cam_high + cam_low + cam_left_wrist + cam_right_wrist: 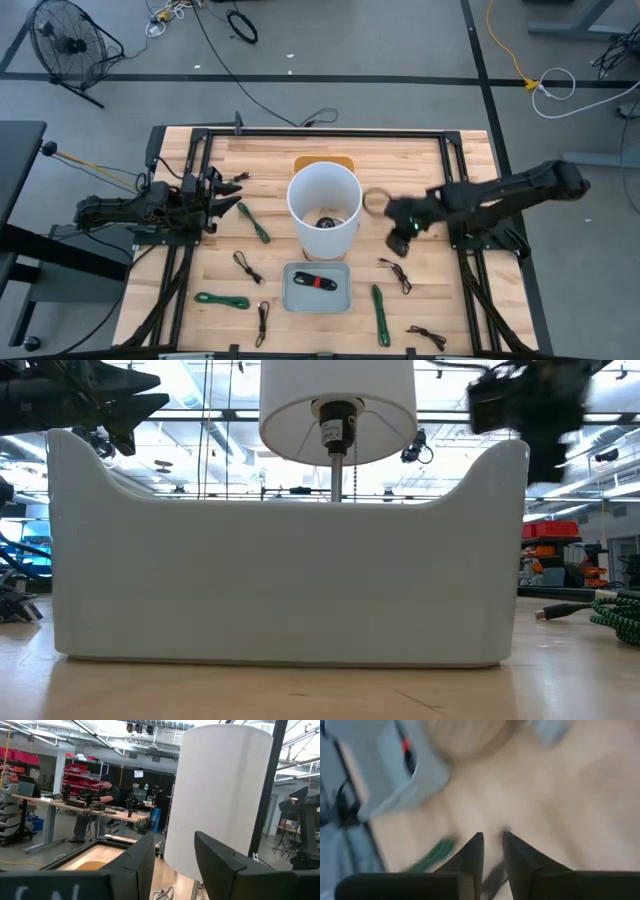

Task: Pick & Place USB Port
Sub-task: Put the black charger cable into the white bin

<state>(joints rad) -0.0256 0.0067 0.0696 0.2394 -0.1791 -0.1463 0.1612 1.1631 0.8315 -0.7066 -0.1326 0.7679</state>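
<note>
Right gripper [400, 240]: hangs above the table beside the lamp shade [324, 208], tilted down toward the boards. In its wrist view the two fingers stand a narrow gap apart with nothing between them, so released and empty.

Left gripper [222, 190]: waits at the table's left edge, facing the shade. Its wrist view shows the jaws spread with nothing held.

Task's thing: a dark USB cable [397, 273] lies on the wood just below and ahead of the right jaws, apart from them. More dark cables lie farther off, such as one [247, 267] on the far side of the tray from those jaws. Green braided cables, one [380, 312] past the dark cable from the jaws, lie about too.

Tray [293, 299]: a grey bin to the side of the right jaws, past the shade's base, with a dark-and-red item [317, 282] already in it.

Step in hand, as I judge it: reaching for the nearest cable.

Doing it well: line the finger gap across the plug body, not the loose cord; descend straight; close only once both pads flank it; lift clear of the shade before swinging over the tray.

Writing: none readable on any item; pale marks on the left wrist's housing are too blurred to read.
</note>
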